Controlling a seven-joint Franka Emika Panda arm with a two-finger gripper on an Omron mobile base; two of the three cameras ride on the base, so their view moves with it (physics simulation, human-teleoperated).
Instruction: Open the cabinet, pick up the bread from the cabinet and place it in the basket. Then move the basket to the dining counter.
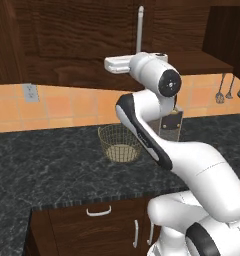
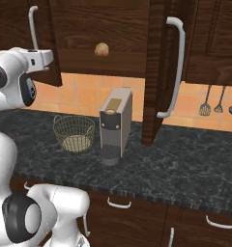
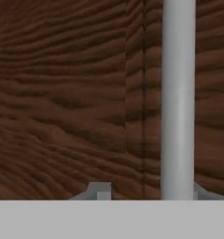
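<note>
You are looking at a kitchen: dark wood cabinets (image 2: 113, 34) above a black speckled tabletop (image 2: 185, 164), orange tiled wall (image 2: 89, 91), coffee machine (image 2: 115, 125) and hanging utensils (image 2: 218, 102).

The right cabinet door (image 2: 156, 72) stands swung out over the black granite counter (image 2: 185, 164), edge-on beside the coffee machine (image 2: 114, 123), leaving the shelf with the bread (image 2: 101, 48) open from the front. The left door (image 2: 40, 43) juts out too, its bar handle (image 3: 178, 98) close before the fingers (image 3: 101, 190). The basket (image 2: 73, 132) stands close beside the coffee machine.
</note>
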